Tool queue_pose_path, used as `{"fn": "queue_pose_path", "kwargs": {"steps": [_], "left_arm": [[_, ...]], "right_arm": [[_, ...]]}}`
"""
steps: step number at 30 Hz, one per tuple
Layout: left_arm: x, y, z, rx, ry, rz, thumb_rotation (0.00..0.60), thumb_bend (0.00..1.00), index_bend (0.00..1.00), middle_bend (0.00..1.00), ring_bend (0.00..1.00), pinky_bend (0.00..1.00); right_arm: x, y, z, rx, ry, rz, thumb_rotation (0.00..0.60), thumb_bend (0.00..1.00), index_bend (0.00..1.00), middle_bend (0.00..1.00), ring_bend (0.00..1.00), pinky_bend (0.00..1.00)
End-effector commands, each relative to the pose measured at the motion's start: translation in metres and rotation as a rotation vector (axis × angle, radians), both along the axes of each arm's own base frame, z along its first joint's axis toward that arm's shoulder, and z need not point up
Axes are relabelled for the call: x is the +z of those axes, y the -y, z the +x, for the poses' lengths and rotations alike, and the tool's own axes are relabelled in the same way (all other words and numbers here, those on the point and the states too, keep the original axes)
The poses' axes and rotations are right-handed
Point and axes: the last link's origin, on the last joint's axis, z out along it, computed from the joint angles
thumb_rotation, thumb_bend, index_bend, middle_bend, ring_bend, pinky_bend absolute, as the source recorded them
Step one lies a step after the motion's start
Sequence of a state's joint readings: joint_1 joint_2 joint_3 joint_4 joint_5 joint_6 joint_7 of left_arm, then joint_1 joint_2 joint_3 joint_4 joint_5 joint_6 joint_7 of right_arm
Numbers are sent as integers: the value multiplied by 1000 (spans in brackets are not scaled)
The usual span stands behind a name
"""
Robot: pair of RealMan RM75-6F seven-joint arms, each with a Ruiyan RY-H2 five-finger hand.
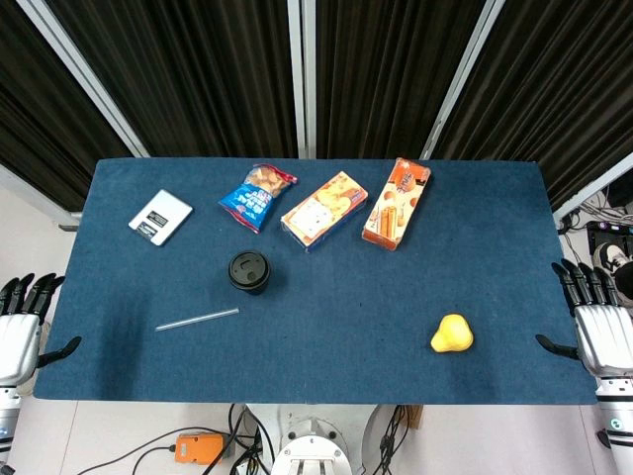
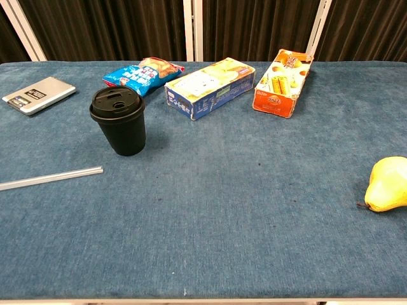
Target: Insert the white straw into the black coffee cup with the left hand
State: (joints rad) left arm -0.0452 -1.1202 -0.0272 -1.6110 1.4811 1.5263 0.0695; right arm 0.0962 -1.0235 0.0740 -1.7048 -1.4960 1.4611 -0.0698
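pear (image 1: 451,334), scale (image 1: 160,217), snack packs (image 1: 326,208)

White straw (image 1: 197,320) lies flat near the black coffee cup (image 1: 248,271); both hands off-table, empty.

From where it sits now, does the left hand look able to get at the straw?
Probably yes. The left hand rests open off the table's left edge, and the straw lies flat on bare cloth on that side. The cup stands behind it, apart, out of the way.
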Motion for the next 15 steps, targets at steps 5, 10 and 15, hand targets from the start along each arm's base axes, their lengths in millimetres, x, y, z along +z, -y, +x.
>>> {"fn": "queue_pose_path", "kwargs": {"steps": [5,10,15], "left_arm": [[-17,-13,15,-67,16,-40,600,149,240,171,78,0],[-38,-29,35,-134,14,-103,600,180,297,209,102,0],[-67,-43,57,-176,9,-182,600,205,384,211,107,0]], "right_arm": [[6,-1,-1,-7,-2,-22,600,108,0,103,0,60],[10,-2,-2,-9,-1,-33,600,108,0,103,0,61],[11,-4,-5,-19,3,-33,600,108,0,103,0,60]]}}
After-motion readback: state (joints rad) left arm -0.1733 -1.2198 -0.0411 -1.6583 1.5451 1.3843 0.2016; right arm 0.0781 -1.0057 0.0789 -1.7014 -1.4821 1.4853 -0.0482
